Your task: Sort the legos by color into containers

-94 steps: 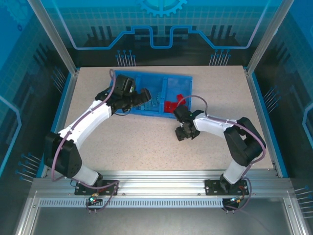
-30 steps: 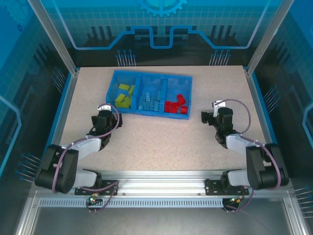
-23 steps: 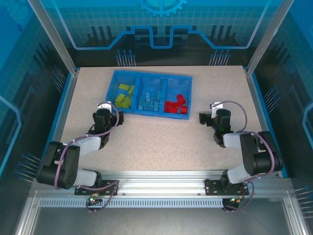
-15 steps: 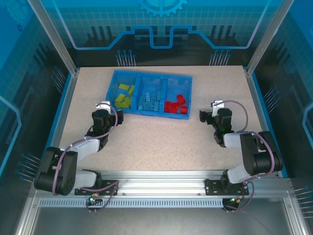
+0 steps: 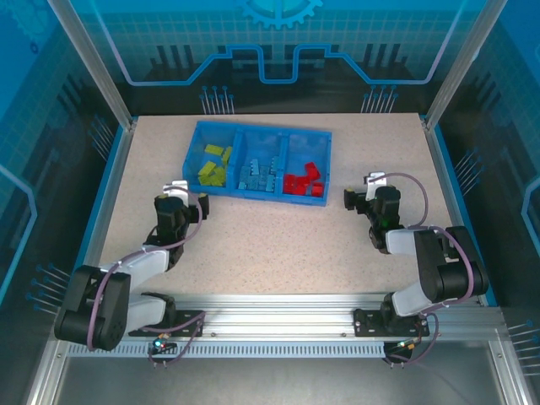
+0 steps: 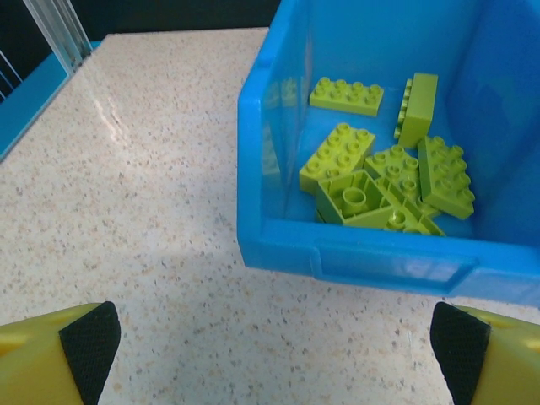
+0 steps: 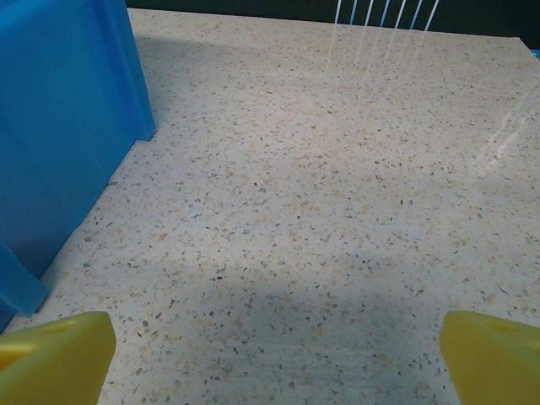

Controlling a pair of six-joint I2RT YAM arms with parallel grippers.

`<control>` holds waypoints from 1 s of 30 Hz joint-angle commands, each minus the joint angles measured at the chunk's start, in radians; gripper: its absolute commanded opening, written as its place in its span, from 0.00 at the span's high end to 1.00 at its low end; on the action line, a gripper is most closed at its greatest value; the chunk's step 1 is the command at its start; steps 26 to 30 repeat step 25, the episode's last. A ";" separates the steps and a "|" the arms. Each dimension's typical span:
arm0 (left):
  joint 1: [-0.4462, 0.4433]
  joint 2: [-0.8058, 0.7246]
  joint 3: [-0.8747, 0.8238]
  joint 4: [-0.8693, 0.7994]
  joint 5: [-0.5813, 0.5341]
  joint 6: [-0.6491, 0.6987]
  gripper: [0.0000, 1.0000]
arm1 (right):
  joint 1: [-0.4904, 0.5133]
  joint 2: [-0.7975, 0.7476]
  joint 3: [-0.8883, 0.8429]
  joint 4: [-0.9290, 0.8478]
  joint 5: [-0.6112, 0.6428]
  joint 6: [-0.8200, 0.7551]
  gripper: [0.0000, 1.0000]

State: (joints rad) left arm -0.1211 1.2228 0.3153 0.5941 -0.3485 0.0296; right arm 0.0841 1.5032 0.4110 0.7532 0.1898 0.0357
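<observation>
3-part blue plastic tray [image 5: 253,197] of studded bricks [image 6: 336,154] on speckled counter [image 5: 270,245]; left pincer [image 5: 188,197], right pincer [image 5: 361,190] spread wide apart.

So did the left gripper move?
Yes. The left gripper pulled back off the blue tray toward its own base, and now hangs open just short of the tray's near left corner.

We see the blue three-compartment tray [image 5: 263,129] upper centre of the top view, sorted: yellow-green legos [image 5: 213,167] piled in its left bin, light-blue legos [image 5: 258,175] in the middle, red legos [image 5: 304,180] right.
</observation>
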 commanded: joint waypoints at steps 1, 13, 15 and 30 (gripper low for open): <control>0.039 0.046 -0.001 0.119 0.048 0.012 0.01 | -0.015 -0.003 0.000 0.035 -0.009 -0.005 0.00; 0.053 0.330 0.029 0.402 0.115 -0.008 0.01 | -0.013 -0.003 0.000 0.037 -0.009 -0.005 0.00; 0.074 0.328 0.059 0.342 0.161 -0.020 0.01 | -0.012 -0.003 -0.001 0.037 -0.009 -0.007 0.00; 0.099 0.324 0.072 0.308 0.200 -0.036 0.01 | 0.000 0.000 0.005 0.030 -0.005 -0.022 0.00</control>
